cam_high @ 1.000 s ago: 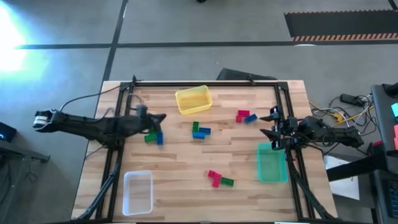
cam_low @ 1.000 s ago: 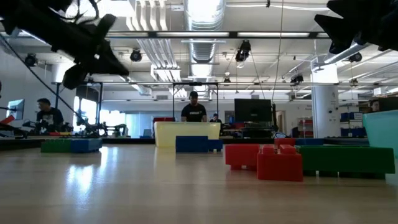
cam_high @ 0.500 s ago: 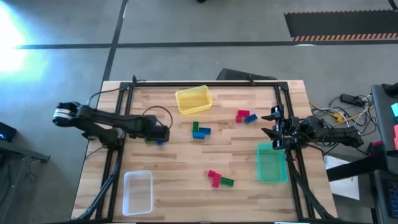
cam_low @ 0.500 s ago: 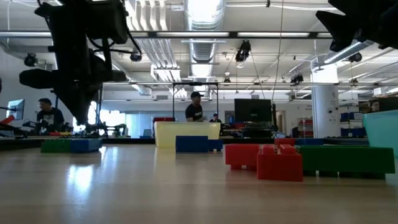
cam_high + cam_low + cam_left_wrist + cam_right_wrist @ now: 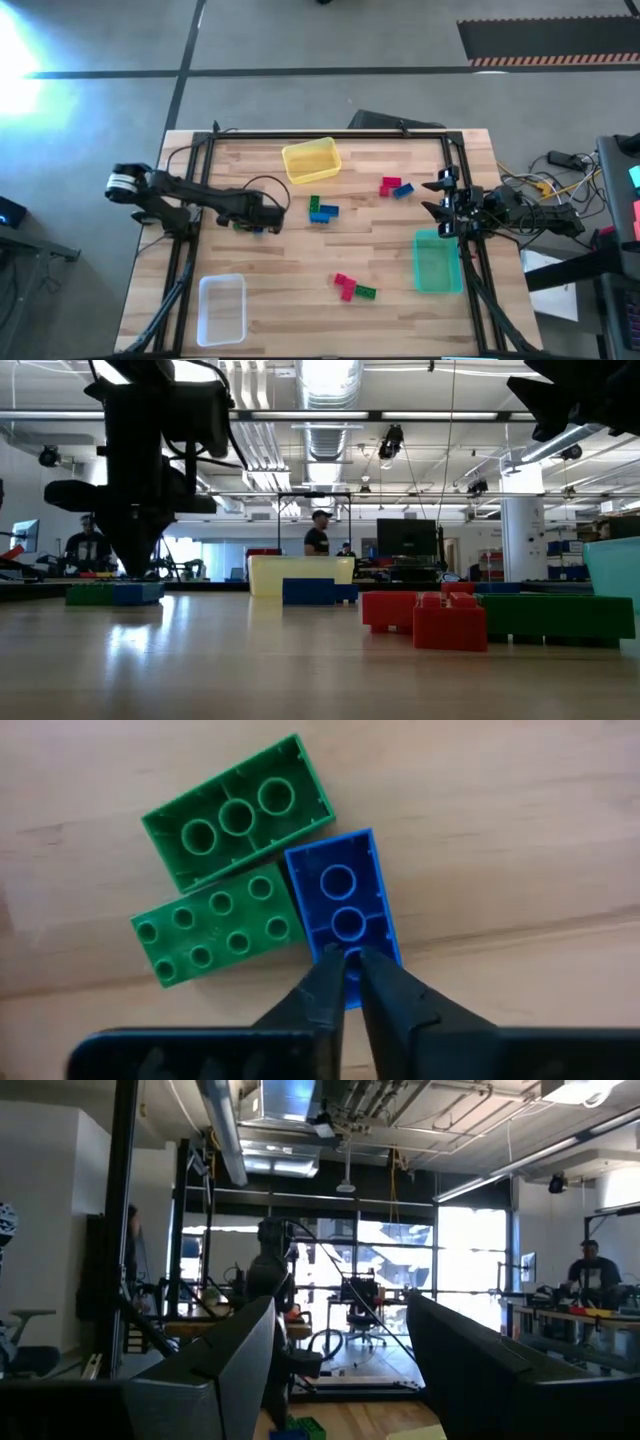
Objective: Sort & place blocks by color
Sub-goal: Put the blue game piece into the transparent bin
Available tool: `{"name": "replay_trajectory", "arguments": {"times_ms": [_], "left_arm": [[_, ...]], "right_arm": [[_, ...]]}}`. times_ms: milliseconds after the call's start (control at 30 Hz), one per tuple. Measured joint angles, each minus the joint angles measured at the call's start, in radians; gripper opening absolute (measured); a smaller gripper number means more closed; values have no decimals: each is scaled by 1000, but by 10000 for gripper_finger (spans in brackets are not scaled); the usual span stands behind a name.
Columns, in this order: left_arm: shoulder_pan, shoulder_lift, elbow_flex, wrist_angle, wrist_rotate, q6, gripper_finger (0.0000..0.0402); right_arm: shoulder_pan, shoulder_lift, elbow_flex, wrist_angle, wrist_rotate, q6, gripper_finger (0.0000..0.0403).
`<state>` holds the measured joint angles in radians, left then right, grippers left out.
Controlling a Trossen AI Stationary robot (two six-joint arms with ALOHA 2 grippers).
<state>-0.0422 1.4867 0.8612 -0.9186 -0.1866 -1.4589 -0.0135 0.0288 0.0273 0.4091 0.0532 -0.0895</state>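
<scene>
My left gripper [image 5: 262, 222] points straight down over a cluster at the table's left. The cluster is one blue block [image 5: 340, 900] and two green blocks [image 5: 237, 812] [image 5: 215, 925], all lying flat on the wood. Its fingers are shut to a thin slit over the blue block's end. In the low view the left gripper [image 5: 135, 572] stands just over this cluster [image 5: 115, 593]. Other blocks lie in small groups: blue and green [image 5: 322, 209], red and blue [image 5: 393, 187], red and green [image 5: 350, 287]. My right gripper [image 5: 440, 197] waits open at the right edge. My left gripper comes from above, pointing down, with its shut fingertips [image 5: 330, 965] over one short end of the blue block [image 5: 352, 945]. The block lies flat on the table. Whether the tips touch it, I cannot tell.
A yellow bin [image 5: 311, 160] sits at the far middle, a clear bin [image 5: 222, 308] at the near left, a translucent green bin [image 5: 436, 262] at the near right below my right gripper. Black frame rails [image 5: 330, 133] run along the table's edges. People stand in the room beyond.
My left arm has swung from lying nearly level to pointing straight down. Its gripper has moved a little toward the near-right and come down over the green and blue cluster. No block has moved.
</scene>
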Motion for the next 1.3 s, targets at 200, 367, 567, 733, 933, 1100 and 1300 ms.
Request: {"name": "replay_trajectory", "arguments": {"times_ms": [200,367,567,733,933,1100,1300], "left_arm": [[0,34,0,16,-2,22,102],[0,64,-1,63,-8,46,152],[0,82,-1,133,-8,61,166],[0,82,-1,134,-8,78,166],[1,78,-1,135,-6,107,164],[1,81,-1,134,-6,114,121],[1,77,7,131,-5,134,88]], "right_arm": [[0,0,1,0,0,0,219],[0,0,2,0,0,0,219],[0,0,3,0,2,-9,219],[0,0,5,0,2,-26,219],[0,0,5,1,2,-42,219],[0,0,5,2,2,-43,219],[0,0,5,15,2,-43,219]]}}
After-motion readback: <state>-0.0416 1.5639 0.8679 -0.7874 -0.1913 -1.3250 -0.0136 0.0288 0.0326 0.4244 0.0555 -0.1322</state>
